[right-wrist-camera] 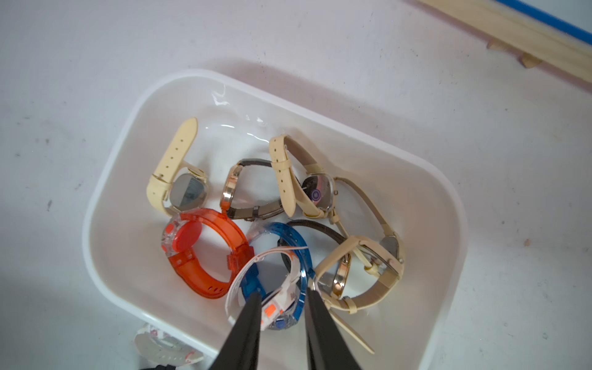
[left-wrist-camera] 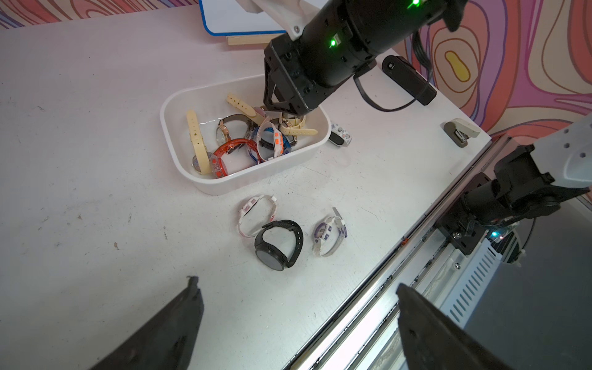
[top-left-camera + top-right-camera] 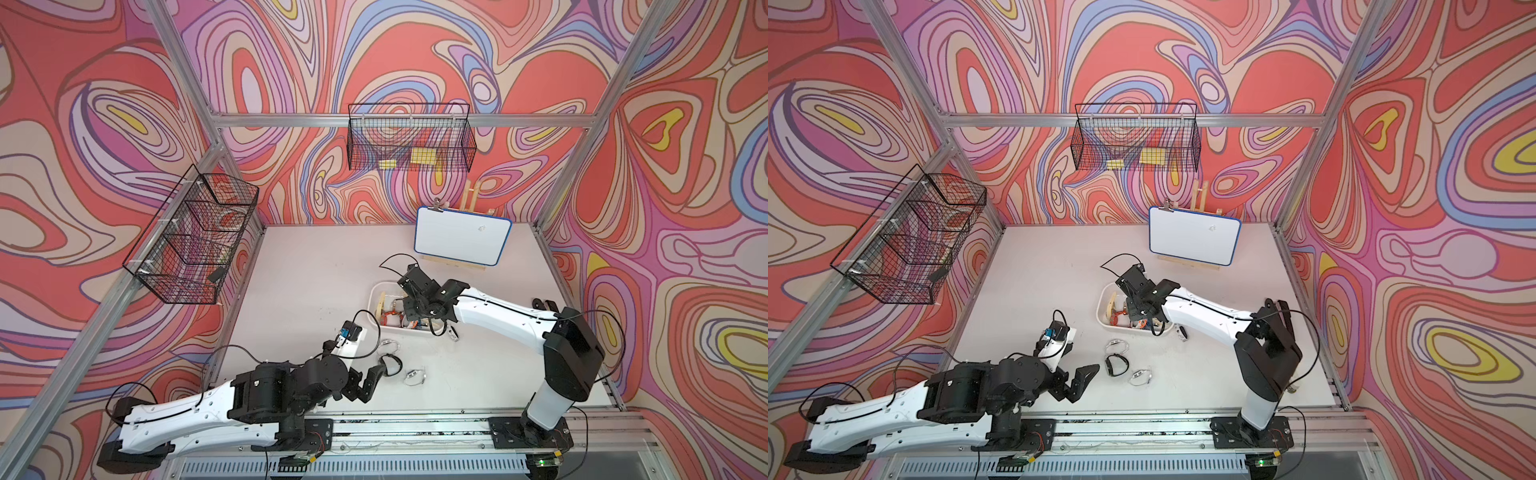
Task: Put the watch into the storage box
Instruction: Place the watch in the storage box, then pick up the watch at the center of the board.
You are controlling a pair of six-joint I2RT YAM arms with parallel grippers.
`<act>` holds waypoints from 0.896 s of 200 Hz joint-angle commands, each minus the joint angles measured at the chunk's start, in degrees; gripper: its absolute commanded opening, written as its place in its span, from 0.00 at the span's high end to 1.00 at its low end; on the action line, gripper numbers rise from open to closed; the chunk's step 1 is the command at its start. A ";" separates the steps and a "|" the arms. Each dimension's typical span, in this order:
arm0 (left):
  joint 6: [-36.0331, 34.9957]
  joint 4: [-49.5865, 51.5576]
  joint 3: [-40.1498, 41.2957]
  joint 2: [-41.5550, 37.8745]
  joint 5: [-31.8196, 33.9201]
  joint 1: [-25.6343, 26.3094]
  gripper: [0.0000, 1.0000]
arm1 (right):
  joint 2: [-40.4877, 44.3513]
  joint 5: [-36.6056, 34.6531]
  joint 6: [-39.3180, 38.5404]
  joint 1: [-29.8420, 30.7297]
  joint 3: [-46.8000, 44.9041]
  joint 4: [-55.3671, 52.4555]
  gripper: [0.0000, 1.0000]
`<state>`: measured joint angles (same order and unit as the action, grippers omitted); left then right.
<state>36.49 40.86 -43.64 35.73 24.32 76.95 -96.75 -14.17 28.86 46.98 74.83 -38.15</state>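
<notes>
The right gripper [image 1: 283,290] hung over the storage box [image 1: 105,179], tips higher than its rim. Its fingers [image 1: 246,330] stood a little apart, and the white watch with orange marks [image 1: 275,307] lay in the box below them. Both fingers were clear above the watch. A slip of the blue watch [image 1: 301,256] showed beside the watch, and the watch was not clamped. It rested inside the box on top of the blue watch, near the wall closest to the robot.

Also in the box were an orange translucent watch [image 1: 205,253], a brown-strapped watch with a gold case [image 1: 246,189] and several cream-strapped watches [image 1: 173,169], all heaped together.

The left gripper [image 2: 296,285] was well away from the box on the robot's side. It was spread wide above the table [image 2: 96,160] with nothing in it.

Three watches lay on the table between the left gripper and the box. The pink-and-white watch [image 2: 256,214] was nearest the box, with the black watch [image 2: 278,245] touching it. The purple-and-white watch [image 2: 330,232] was just beside those two. A small patterned watch [image 2: 339,137] sat just outside one corner of the box. The whiteboard [image 3: 461,241] stood beyond the box's far side.
</notes>
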 commanded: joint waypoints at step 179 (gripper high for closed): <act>-7.78 -12.45 -1.16 14.74 1.28 11.53 0.02 | 20.44 25.51 -8.16 -20.70 -32.92 12.66 0.67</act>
<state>32.73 27.83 -41.93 49.28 21.12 85.86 -75.00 8.67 22.39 26.89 42.81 -29.87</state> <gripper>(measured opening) 0.978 0.327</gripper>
